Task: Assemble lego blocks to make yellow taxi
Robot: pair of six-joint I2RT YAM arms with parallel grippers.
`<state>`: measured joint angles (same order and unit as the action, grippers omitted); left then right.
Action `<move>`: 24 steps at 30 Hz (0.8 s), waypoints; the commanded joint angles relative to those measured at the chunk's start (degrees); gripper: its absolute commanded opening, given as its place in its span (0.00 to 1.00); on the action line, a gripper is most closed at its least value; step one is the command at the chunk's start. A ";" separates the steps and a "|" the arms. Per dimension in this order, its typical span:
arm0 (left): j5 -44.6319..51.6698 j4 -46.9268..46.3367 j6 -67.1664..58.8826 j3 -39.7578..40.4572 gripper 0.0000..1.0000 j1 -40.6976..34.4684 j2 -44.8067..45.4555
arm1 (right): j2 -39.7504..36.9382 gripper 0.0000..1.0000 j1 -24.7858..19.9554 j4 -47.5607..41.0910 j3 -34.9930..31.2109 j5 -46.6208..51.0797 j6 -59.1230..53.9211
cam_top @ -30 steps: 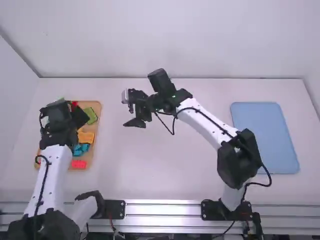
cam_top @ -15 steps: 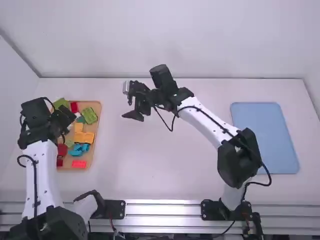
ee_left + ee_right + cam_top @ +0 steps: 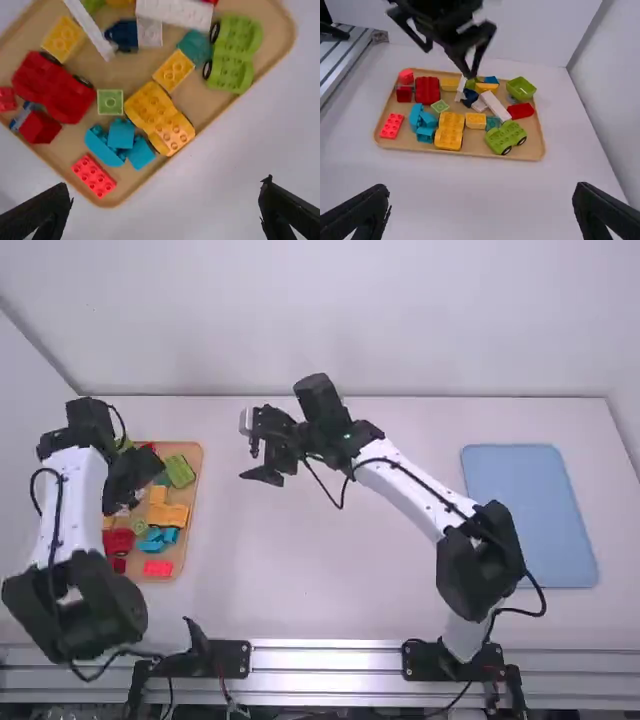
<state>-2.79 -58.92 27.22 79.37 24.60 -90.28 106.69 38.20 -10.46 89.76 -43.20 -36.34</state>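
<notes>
- Left gripper [image 3: 165, 185] has its fingers spread with nothing between them, so no block picked up on that side.
- Same deal with the right gripper [image 3: 481, 188]: wide apart, holding zip.
- Pose-wise, the left arm [image 3: 75, 502] is stretched up the left side of the table, its gripper hanging above the tray [image 3: 420, 147].
- The right arm [image 3: 410, 483] leans in past the middle, gripper above bare table and well apart from the tray.
- The main taxi bit, I reckon, is the yellow car base [image 3: 159, 117]. It's sitting in the tray near one long edge, studs up and bare.
- There's a small yellow block [image 3: 173, 70] right beside it and another yellow block [image 3: 63, 39] farther over, both loose. Could be body or roof parts, just my guess.
- Sharing the tray: a green car base [image 3: 234, 55], a red car body [image 3: 52, 87] and a white bar [image 3: 174, 13].
- Progress? Looks like square one to me. No taxi put together, so picking, carrying and stacking are all left.
- Blue mat [image 3: 530, 515] is over on the right, maybe for the finished taxi.
</notes>
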 commanded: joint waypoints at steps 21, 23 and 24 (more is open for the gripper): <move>3.43 16.11 26.56 -10.73 0.76 0.48 -13.81 | -1.75 0.98 -0.28 3.19 -0.55 -0.44 0.07; 3.41 17.55 26.56 -11.67 0.78 0.22 -13.81 | -1.75 0.98 -0.26 3.21 -0.55 -0.44 0.07; 3.32 18.51 26.53 -12.37 0.80 0.13 -13.81 | -1.75 0.98 -0.26 3.19 -0.55 -0.44 0.07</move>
<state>0.36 -40.47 52.80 68.31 24.84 -103.77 106.69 38.09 -7.46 89.76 -43.27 -36.32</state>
